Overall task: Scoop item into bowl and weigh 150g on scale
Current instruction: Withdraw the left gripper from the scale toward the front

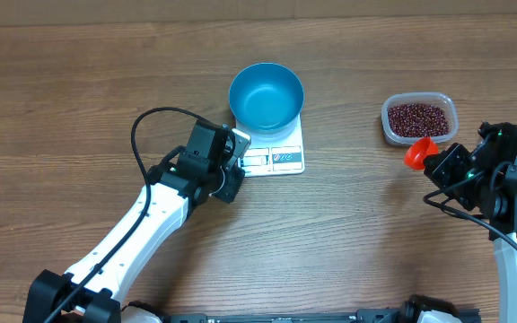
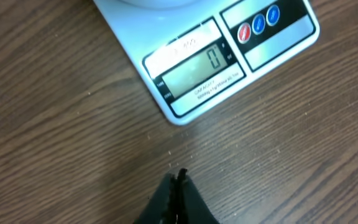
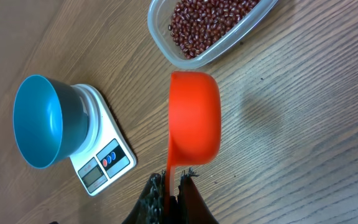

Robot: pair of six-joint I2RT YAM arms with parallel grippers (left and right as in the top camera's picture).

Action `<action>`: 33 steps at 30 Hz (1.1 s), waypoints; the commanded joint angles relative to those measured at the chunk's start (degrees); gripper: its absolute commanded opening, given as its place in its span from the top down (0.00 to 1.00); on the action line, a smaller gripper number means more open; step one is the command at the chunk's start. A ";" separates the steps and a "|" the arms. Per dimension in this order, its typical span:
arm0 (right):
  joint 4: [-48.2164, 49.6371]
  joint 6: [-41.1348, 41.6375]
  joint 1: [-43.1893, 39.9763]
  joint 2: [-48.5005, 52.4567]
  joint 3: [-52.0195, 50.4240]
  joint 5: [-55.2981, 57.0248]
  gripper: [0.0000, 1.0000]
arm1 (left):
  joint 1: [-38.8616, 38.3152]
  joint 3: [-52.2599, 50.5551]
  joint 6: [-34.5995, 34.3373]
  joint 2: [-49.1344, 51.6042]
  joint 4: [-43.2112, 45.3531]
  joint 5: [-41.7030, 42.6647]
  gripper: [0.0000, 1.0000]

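Observation:
An empty blue bowl (image 1: 267,95) sits on the white scale (image 1: 275,158), whose display (image 2: 199,72) reads 0. Dark red-brown beans (image 1: 416,118) fill a clear plastic container (image 1: 419,117) at the right. My left gripper (image 2: 176,176) is shut and empty, just in front of the scale's display edge. My right gripper (image 3: 173,177) is shut on the handle of an orange scoop (image 3: 194,116), held above the table just short of the container (image 3: 207,28). The scoop (image 1: 418,152) shows its outside; its inside is visible from overhead.
The wooden table (image 1: 79,81) stretches bare to the left and back. My left arm (image 1: 142,224) lies diagonally across the front left, with a black cable looping above it. My right arm (image 1: 510,179) stands at the right edge.

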 commanded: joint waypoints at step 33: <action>-2.21 -0.44 -0.28 -0.46 1.46 0.61 0.96 | -1.81 -21.55 -2.12 -32.52 9.79 2.16 0.10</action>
